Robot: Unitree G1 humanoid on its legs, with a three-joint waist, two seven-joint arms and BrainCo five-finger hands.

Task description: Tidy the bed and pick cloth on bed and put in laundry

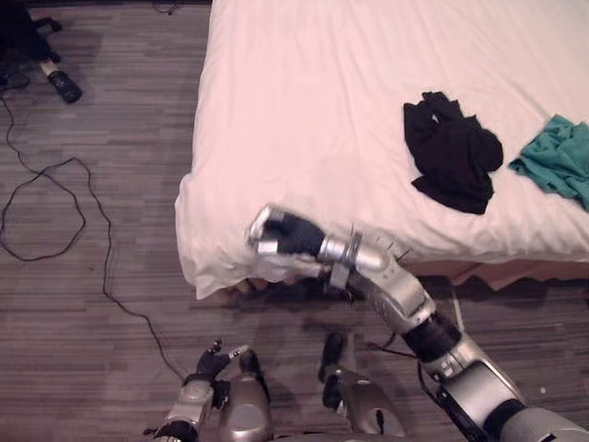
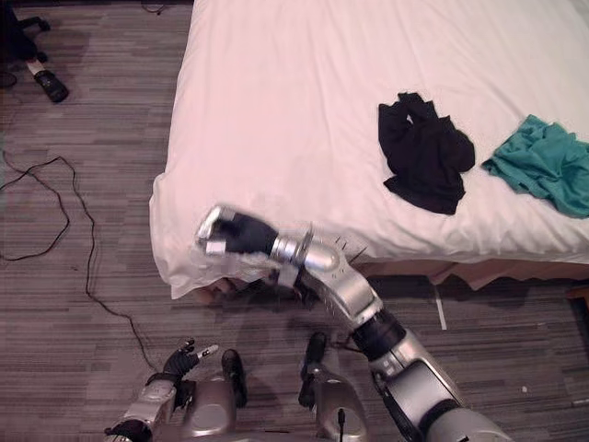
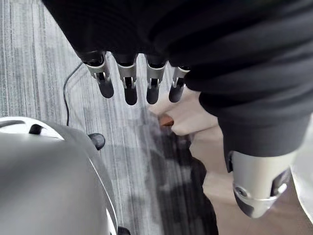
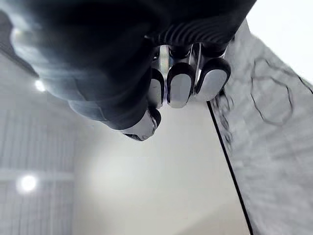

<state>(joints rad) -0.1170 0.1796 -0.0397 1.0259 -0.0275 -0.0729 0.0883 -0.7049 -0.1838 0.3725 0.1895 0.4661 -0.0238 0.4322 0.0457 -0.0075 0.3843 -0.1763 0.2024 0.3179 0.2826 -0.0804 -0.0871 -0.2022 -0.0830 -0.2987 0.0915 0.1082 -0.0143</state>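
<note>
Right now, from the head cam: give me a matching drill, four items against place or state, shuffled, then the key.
1 black cloth
2 teal cloth
3 right hand
4 left hand

A low over the floor, fingers relaxed
B by the bed's near left corner, fingers curled, empty
C crumpled on the sheet, left of the other garment
D on the sheet at the view's right edge

Pairs: 1-C, 2-D, 3-B, 4-A
</note>
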